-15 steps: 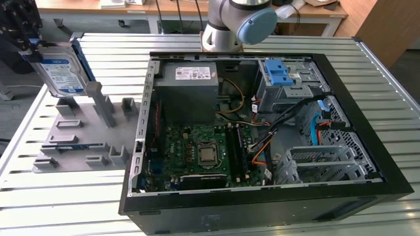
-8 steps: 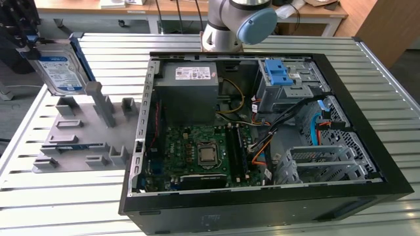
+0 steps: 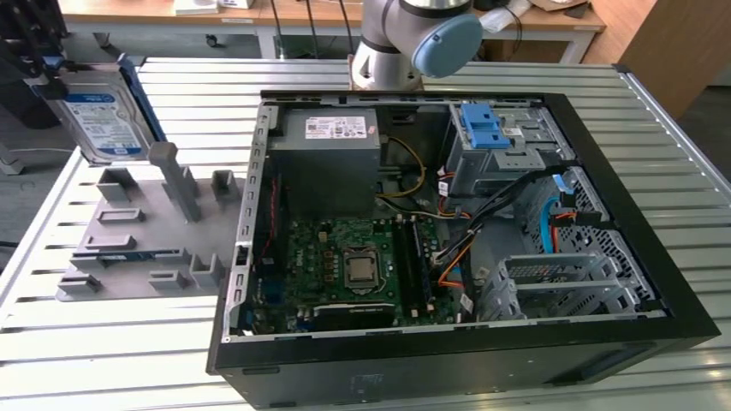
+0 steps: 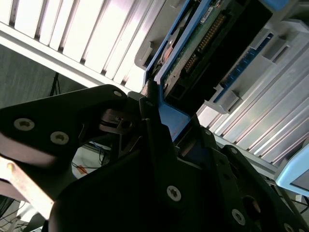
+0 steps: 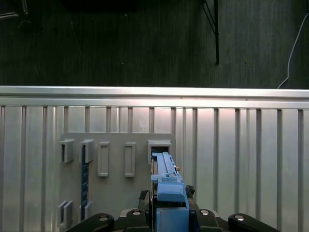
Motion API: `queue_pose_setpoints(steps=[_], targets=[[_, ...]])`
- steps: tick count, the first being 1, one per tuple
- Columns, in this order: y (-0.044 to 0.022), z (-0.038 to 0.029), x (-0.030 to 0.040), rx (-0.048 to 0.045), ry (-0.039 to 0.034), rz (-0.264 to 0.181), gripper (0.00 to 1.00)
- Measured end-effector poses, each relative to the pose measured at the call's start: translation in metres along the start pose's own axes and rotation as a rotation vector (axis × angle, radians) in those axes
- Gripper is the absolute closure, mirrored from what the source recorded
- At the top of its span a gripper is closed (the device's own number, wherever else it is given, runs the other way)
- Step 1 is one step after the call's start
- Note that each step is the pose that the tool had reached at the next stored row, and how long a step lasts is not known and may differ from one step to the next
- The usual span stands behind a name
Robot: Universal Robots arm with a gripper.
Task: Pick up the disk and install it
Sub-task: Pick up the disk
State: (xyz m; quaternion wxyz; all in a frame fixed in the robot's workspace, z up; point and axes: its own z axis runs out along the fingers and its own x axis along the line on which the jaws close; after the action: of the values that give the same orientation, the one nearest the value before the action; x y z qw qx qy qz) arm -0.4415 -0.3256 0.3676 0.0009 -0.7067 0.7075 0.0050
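Exterior view, disk: the disk (image 3: 101,120) stands upright in the air at the far left, label towards the camera, blue rails along its long edges, above the far left corner of the grey fixture (image 3: 126,248) and not touching it
Grip: the gripper (image 5: 167,205) is clenched on the disk; in both wrist views a blue rail sits pinched between the black fingers (image 4: 149,116)
Below the disk: in the first wrist view the fixture's slots lie under the held edge, on the slatted table (image 5: 241,145)
Step in hand: pick-up looks complete and install not begun; the disk is well apart from the open computer case (image 3: 457,360) at the exterior view's right
Possible bays: a grey cage with a blue latch (image 3: 497,137) sits at the far right of the case and a second metal cage (image 3: 566,282) at the near right; which one takes the disk I cannot tell
Next move calls for: as I judge it, a carry across to the case with a firm grip, the rails squared to a bay's guides, and clearance from the cables (image 3: 502,214) draped between the cages
Hidden or unclear: the arm (image 3: 417,34) is cut off by the exterior view's top edge; the cage interiors are shadowed; the disk's connector end cannot be made out
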Motion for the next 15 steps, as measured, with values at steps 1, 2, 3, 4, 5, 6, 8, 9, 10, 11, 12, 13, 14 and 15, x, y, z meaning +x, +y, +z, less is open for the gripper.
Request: queue_pose_setpoints(steps=[1, 2, 3, 4, 5, 6, 8, 9, 10, 11, 12, 13, 14, 15], targets=[[0.0000, -0.0007, 0.0000, 0.0000, 0.0001, 0.000, 0.64], [0.0000, -0.0014, 0.0000, 0.0000, 0.0000, 0.000, 0.64], [0.0000, -0.0021, 0.0000, 0.0001, 0.0001, 0.000, 0.64], [0.0000, -0.0028, 0.0000, 0.0000, 0.0001, 0.000, 0.64], [0.0000, -0.0033, 0.0000, 0.0001, 0.0000, 0.000, 0.64], [0.0001, -0.0036, 0.0000, 0.0002, 0.0000, 0.000, 0.64], [0.0000, -0.0051, 0.0000, 0.0000, 0.0000, 0.000, 0.64], [0.0000, -0.0059, 0.0000, 0.0000, 0.0001, 0.000, 0.64], [0.0001, -0.0066, 0.0000, 0.0000, 0.0001, 0.000, 0.64], [0.0001, -0.0073, 0.0000, 0.0001, 0.0001, 0.000, 0.64], [0.0001, -0.0081, -0.0001, 0.0000, 0.0001, 0.000, 0.64], [0.0001, -0.0089, -0.0001, 0.0000, 0.0001, 0.000, 0.64], [0.0001, -0.0095, -0.0001, 0.0000, 0.0001, 0.000, 0.64], [0.0001, -0.0103, -0.0001, 0.0000, 0.0001, 0.000, 0.64]])
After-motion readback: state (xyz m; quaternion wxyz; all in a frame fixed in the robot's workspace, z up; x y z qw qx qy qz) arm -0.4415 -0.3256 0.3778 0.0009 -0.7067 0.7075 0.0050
